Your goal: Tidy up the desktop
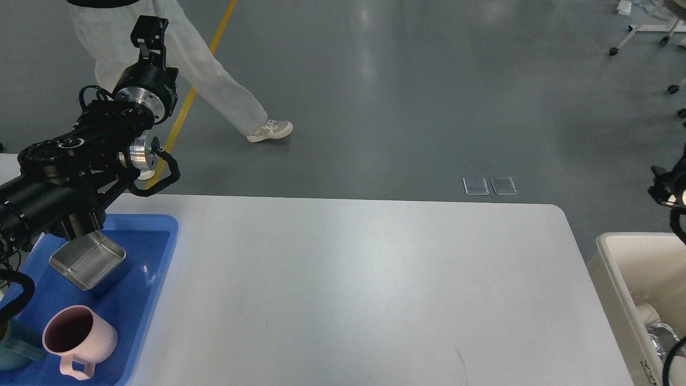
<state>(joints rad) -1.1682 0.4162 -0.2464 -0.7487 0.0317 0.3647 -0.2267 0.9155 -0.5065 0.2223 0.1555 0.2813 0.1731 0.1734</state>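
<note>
Your bench point(353, 279) fills the middle of the frame, and its white top looks bare, so the tidying seems nearly done. At lower left the blue tray point(155, 300) holds a steel dish point(88, 262) and a pink mug point(77, 338). Your left pincer point(147, 35) is up at the upper left, pinching nothing; spread or pressed, you can't tell. Nor can you tell whether your right pincer is in view at the right edge, above the beige bin point(616, 273).

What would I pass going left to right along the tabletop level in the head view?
Pink mug → steel square dish, both in the blue tray → bare white desktop → beige bin off its right edge.
</note>
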